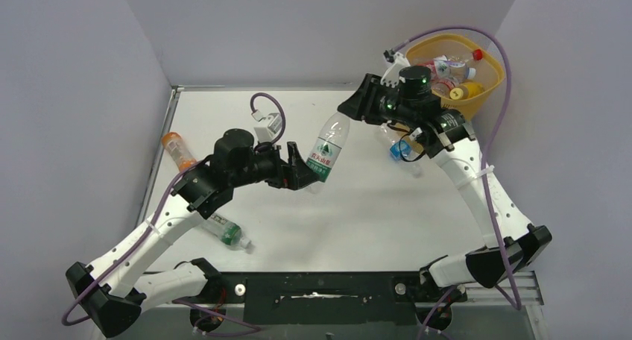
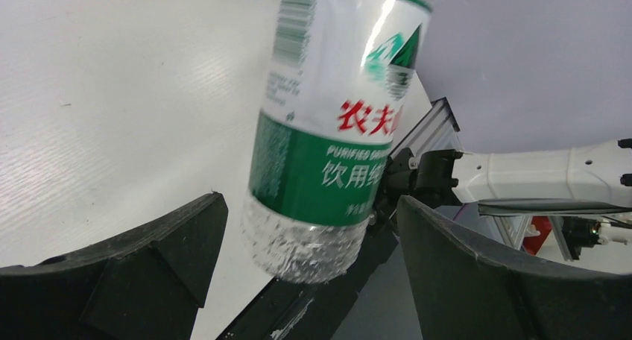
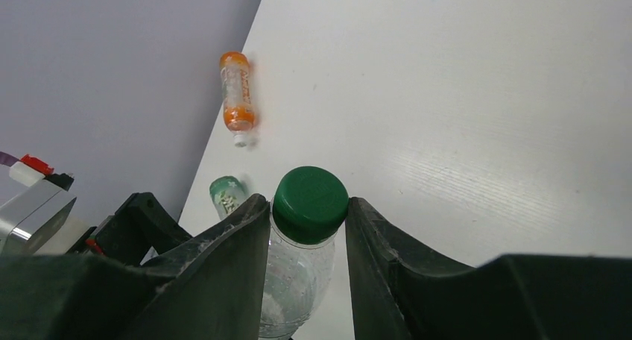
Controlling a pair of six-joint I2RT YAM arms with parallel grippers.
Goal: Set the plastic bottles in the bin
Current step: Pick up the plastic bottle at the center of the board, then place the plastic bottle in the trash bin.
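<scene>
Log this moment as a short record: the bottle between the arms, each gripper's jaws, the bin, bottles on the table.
held item: clear plastic bottle with green-and-white label and green cap, tilted between the arms
right gripper: jaws shut on its cap end
left gripper: jaws open either side of its base, gaps visible
bin: translucent yellow plastic wastebasket, far right, several bottles inside
on table: orange bottle; clear green-labelled bottle; blue-labelled bottle
</scene>
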